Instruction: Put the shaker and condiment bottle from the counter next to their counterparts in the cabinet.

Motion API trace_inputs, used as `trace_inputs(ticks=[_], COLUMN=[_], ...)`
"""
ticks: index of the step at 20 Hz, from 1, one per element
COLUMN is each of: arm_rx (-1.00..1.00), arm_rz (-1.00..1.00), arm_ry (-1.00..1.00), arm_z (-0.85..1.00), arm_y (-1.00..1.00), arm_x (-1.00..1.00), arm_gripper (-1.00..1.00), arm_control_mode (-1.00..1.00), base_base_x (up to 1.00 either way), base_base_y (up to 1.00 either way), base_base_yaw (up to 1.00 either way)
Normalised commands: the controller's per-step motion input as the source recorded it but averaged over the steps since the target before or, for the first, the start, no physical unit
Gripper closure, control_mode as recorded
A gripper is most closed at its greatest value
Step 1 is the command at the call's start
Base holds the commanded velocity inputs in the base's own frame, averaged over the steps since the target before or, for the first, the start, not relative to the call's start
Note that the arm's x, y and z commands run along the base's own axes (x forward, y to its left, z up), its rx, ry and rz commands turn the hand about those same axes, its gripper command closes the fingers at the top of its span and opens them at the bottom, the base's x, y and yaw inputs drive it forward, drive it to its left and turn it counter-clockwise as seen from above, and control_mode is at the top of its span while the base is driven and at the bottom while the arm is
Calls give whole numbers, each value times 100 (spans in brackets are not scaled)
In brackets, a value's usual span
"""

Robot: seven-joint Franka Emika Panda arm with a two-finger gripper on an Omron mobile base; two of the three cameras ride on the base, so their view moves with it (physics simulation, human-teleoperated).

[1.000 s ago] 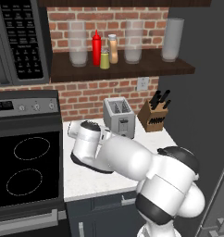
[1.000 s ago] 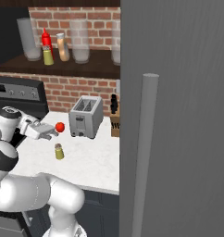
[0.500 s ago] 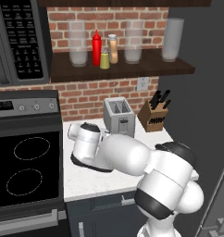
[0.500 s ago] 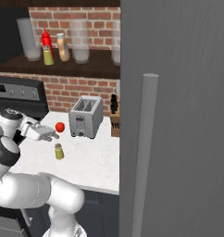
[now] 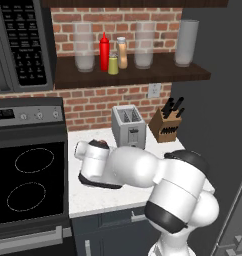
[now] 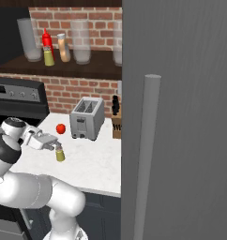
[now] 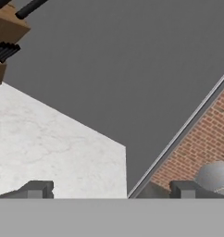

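The yellow-olive shaker (image 6: 60,153) stands on the white counter (image 6: 92,161), in front of the toaster. My gripper (image 6: 54,146) hovers open just left of the shaker's cap, close to it. In the hand view the gripper (image 7: 110,190) shows two spread tips with nothing between them. The tan condiment bottle (image 5: 122,52) (image 6: 64,48) stands upright in the cabinet (image 5: 143,75) beside the counterparts: a red squeeze bottle (image 5: 104,51) (image 6: 47,39) and a small yellow-green shaker (image 5: 113,65) (image 6: 49,57). In the left base view my arm covers the counter shaker.
A toaster (image 5: 129,127) (image 6: 87,118) and a knife block (image 5: 165,127) (image 7: 5,37) stand against the brick wall. A red tomato (image 6: 61,128) lies left of the toaster. Clear glass jars (image 5: 84,47) flank the bottles. The stove (image 5: 28,185) is left, the grey fridge door (image 6: 181,117) right.
My hand has dropped a little and moved toward the counter shaker, jaws staying wide. The things on the shelf and counter have not moved.
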Motion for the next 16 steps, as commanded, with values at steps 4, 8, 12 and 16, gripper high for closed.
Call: trace_inputs(ticks=[4,8,12,16], arm_rx=[0,0,0,0], arm_rz=[0,0,0,0], arm_ry=[-4,-3,-4,-4], arm_z=[-32,-30,-28,-27], arm_y=[0,0,0,0], arm_x=[0,0,0,0], arm_gripper=[-100,-100,-100,-100], arm_control_mode=[-100,-100,-100,-100], base_base_x=[0,0,0,0], base_base_y=[0,0,0,0], base_base_yaw=[0,0,0,0])
